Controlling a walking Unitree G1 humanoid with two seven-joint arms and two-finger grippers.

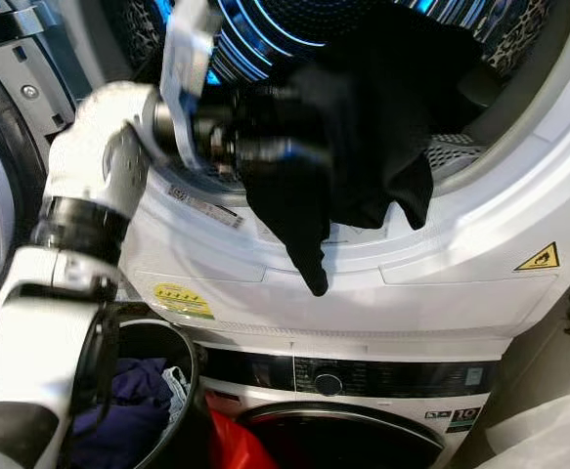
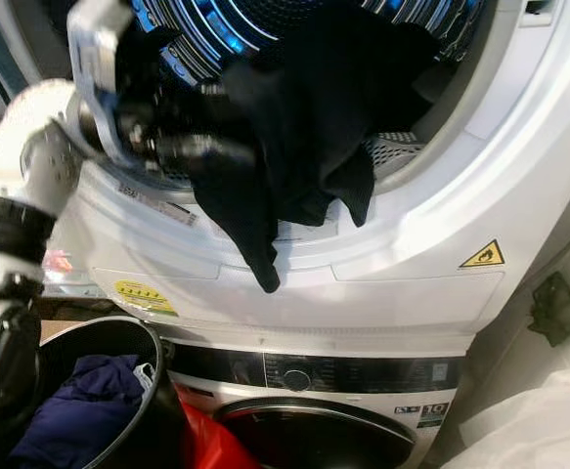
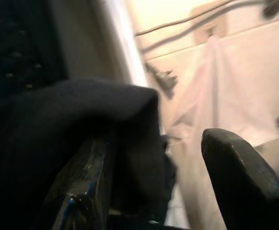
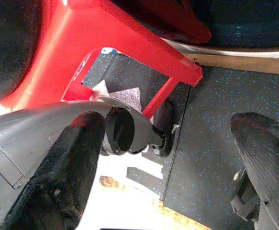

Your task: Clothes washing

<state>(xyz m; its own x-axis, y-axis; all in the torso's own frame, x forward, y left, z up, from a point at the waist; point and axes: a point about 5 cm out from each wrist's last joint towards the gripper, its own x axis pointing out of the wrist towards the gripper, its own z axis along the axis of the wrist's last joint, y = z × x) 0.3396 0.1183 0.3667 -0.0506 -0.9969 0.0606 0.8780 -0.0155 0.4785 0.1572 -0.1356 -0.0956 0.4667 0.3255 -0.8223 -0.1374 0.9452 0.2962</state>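
The left gripper (image 3: 153,182), fingers apart, pushes a black cloth garment (image 1: 363,127) over the white upper machine's round drum rim (image 1: 519,186).

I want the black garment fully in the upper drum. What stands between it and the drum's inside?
Nothing visible blocks it. The black garment already lies partly inside the drum, but a tail hangs over the door rim. The left gripper is at the opening against the cloth, fingers apart.
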